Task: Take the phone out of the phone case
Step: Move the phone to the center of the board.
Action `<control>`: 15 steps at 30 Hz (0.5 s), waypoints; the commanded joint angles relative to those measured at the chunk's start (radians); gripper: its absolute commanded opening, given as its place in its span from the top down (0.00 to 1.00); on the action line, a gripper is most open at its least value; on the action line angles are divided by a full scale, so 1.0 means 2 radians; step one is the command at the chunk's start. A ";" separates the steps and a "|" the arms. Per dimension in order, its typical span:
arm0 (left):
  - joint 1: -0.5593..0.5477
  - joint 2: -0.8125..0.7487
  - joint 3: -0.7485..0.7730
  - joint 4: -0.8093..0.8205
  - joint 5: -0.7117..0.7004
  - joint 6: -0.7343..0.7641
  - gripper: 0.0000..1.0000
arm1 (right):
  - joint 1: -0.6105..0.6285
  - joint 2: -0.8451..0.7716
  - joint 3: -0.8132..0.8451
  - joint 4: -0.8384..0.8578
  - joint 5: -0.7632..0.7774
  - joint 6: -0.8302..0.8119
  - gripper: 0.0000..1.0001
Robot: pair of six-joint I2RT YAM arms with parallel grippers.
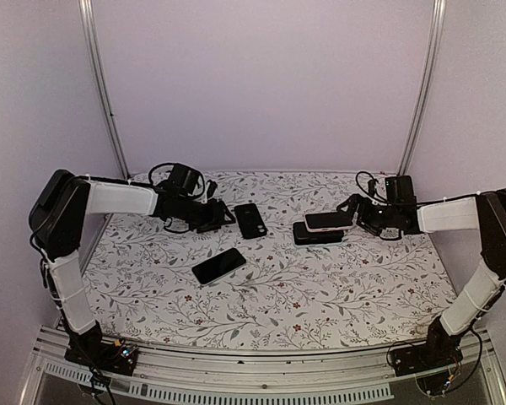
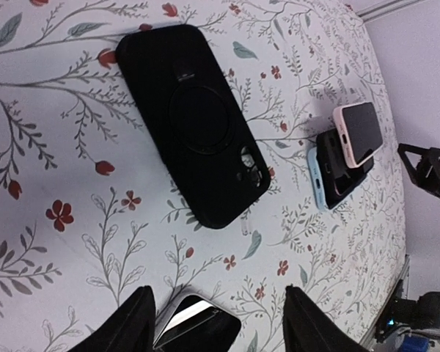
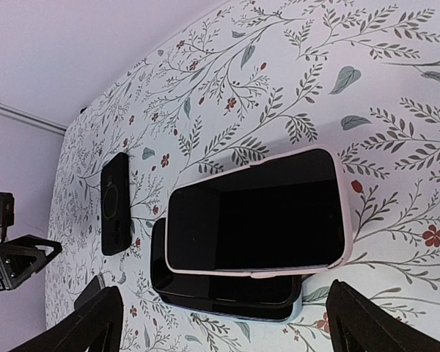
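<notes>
Two phones are stacked mid-right: the pink-cased phone [image 3: 257, 220] is laid across a blue-edged phone [image 3: 227, 297], probably so that its ends overhang for gripping. The right gripper [image 1: 352, 213] is levelled low at it, fingers spread, nothing grasped (contact cannot be judged). The left gripper [image 2: 218, 293] is angled down over a bare phone [image 2: 198, 326], likewise spread and empty, near a black case [image 2: 194, 125].

My left gripper [image 2: 218, 312] open over cloth [image 2: 59, 147]; black case [image 2: 194, 125] ahead, back up; pink-cased phone [image 2: 359, 132] atop stack [image 2: 328, 176] beyond.
</notes>
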 commanded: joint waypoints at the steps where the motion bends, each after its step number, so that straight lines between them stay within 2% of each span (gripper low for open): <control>1: -0.008 -0.029 -0.042 -0.029 -0.032 0.017 0.36 | -0.016 -0.009 -0.019 0.038 -0.027 0.013 0.01; 8: -0.024 -0.047 -0.102 -0.038 -0.059 0.014 0.29 | -0.035 -0.002 -0.035 0.056 -0.042 0.012 0.01; 15: -0.060 -0.064 -0.133 -0.059 -0.068 -0.007 0.27 | -0.042 0.009 -0.037 0.068 -0.049 0.010 0.01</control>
